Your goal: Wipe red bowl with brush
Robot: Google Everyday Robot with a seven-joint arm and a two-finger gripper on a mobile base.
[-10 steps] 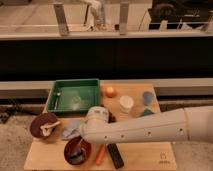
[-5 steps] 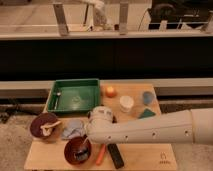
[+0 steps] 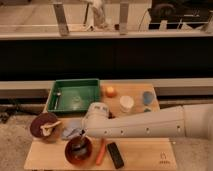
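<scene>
Over red bowl [image 3: 78, 150] at bench [image 3: 145, 156] 7 o'clock: end effector [image 3: 82, 134], brush [image 3: 81, 140] beneath; grip shut.

Red bowl [image 3: 79, 151] upright at table's front-left; claw [image 3: 81, 136] apparently holds brush [image 3: 80, 142] inside

Gripper [image 3: 81, 134] over red bowl [image 3: 79, 151], hemmed by maroon bowl [image 3: 44, 127] and black bar [image 3: 115, 154].

Arm [image 3: 150, 127]: smooth white cylindrical casing, widening toward the right edge, with a row of small dark fastener holes along its side. A rounded white joint housing precedes the tool [image 3: 81, 134], above the red bowl [image 3: 78, 151].
</scene>
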